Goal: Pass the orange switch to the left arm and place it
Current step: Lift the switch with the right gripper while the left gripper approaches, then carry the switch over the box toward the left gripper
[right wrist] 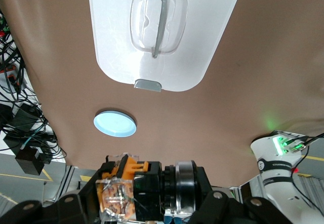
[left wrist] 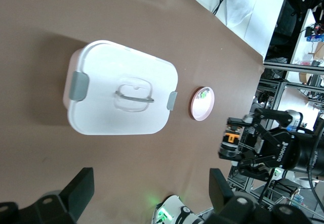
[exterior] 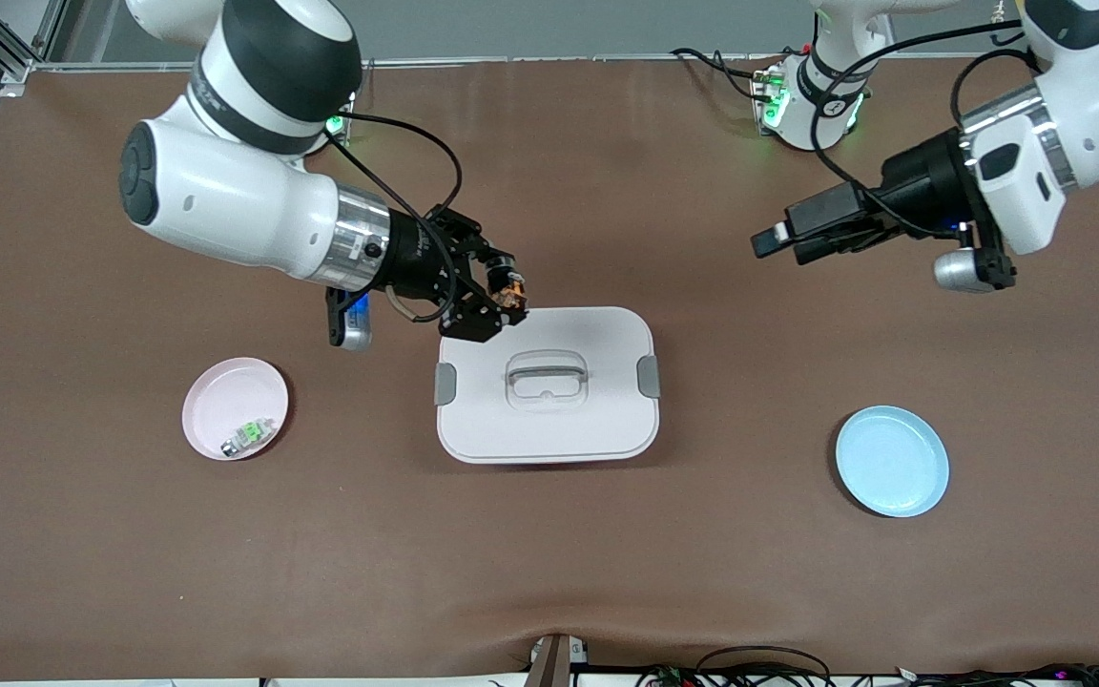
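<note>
My right gripper (exterior: pixel 504 292) is shut on the orange switch (exterior: pixel 512 287), a small black part with an orange end, up in the air over a corner of the box (exterior: pixel 547 401). The switch (right wrist: pixel 132 186) fills the right wrist view between the jaws of the right gripper (right wrist: pixel 126 196). The box (right wrist: pixel 162 32) is white and lidded, with grey latches and a clear handle. My left gripper (exterior: pixel 771 244) hangs open and empty over bare table toward the left arm's end. In the left wrist view, the left gripper (left wrist: pixel 151 189) is open, and the box (left wrist: pixel 101 113) and the switch (left wrist: pixel 231 137) show farther off.
A pink plate (exterior: pixel 225 396) holding a green and clear part (exterior: pixel 250 436) lies toward the right arm's end. A blue plate (exterior: pixel 891 461) lies toward the left arm's end. Cables run along the table's front edge (exterior: pixel 759 668).
</note>
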Robot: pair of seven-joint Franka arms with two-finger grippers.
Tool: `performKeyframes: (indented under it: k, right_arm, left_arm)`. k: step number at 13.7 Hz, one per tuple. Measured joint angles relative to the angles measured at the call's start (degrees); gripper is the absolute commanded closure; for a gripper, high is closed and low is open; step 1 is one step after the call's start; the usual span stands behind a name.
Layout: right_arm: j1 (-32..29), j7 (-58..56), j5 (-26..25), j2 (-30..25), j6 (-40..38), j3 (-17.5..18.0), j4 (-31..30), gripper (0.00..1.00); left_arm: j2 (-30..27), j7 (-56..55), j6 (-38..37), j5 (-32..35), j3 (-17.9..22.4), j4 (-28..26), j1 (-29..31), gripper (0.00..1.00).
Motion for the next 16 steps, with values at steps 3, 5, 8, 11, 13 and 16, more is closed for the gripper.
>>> performKeyframes:
  k: [3, 5, 8, 11, 13, 16]
  right_arm:
    - [1.2, 4.5, 0.0, 1.3, 0.9, 0.0, 2.0, 1.00]
    - [1.9, 8.4, -0.1, 3.4, 1.1, -0.1, 5.3, 1.00]
    - [3.5, 13.9, -0.1, 8.2, 2.8, -0.2, 10.4, 1.00]
    - [5.3, 17.4, -0.1, 11.9, 5.6, -0.3, 13.6, 1.00]
    - [6.8, 19.0, -0.2, 13.1, 6.5, -0.3, 14.9, 1.00]
    - [8.2, 19.8, -0.2, 13.5, 7.5, -0.3, 15.7, 1.00]
  left_arm:
    - [1.1, 0.0, 3.3, 0.0, -3.3, -0.4, -0.1, 0.00]
    - [2.4, 0.0, 5.7, 0.0, -5.2, -0.5, -1.1, 0.00]
    - [4.2, 0.0, 9.2, 0.0, -5.6, -0.5, -4.7, 0.00]
    - [5.4, 0.1, 10.2, 0.0, -5.7, -0.5, -6.6, 0.00]
    - [6.4, 0.3, 10.3, 0.0, -5.7, -0.5, -7.0, 0.00]
    - [8.6, 0.7, 10.7, 0.2, -5.5, -0.2, -6.9, 0.00]
